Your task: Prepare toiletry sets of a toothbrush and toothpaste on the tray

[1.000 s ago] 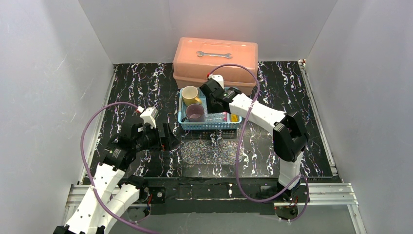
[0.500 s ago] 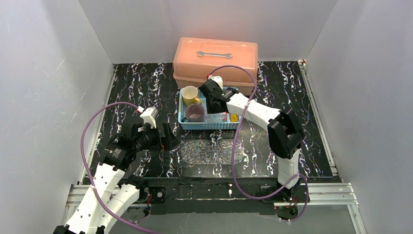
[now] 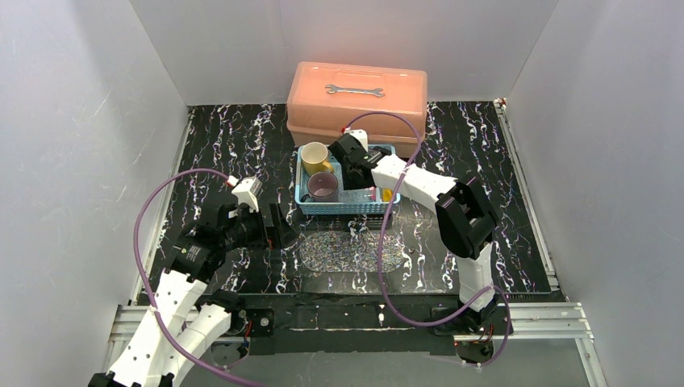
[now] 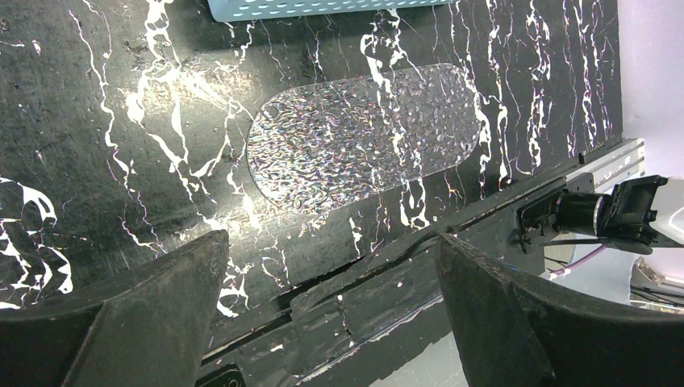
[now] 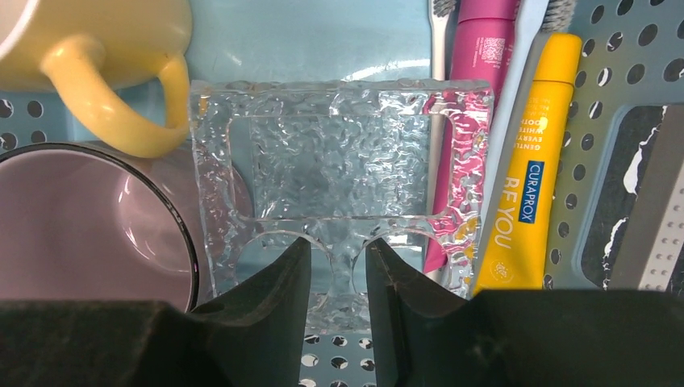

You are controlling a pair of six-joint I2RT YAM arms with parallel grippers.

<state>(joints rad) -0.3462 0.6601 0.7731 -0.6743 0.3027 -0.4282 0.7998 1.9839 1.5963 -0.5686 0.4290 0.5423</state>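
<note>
Blue mesh basket (image 5: 629,48): mid-worktop (image 4: 97,121), toward the far edge, just in front of a salmon toolbox (image 3: 355,97) that carries a wrench (image 3: 354,90). Basket contents: yellow mug (image 5: 89,40) and purple mug (image 5: 81,234) at the left end. Beside them is a clear (image 5: 339,153), glittery holder with cut-outs. Pink shows through its edge where it meets the magenta tube (image 5: 484,48). Yellow tube (image 5: 524,185) lies alongside. One pale toothbrush (image 5: 441,40) lies against the magenta tube, another (image 5: 510,97) between the two tubes. Right pincer (image 5: 339,246): in the basket, jaws narrow either side of a rib on the holder's near edge; actual clamping cannot be told. Left pincer (image 4: 327,242): jaws spread wide, holding nothing, above the worktop's near-left part. Oval glitter sheet (image 4: 363,137): flat near the worktop's near edge, centre.
</note>
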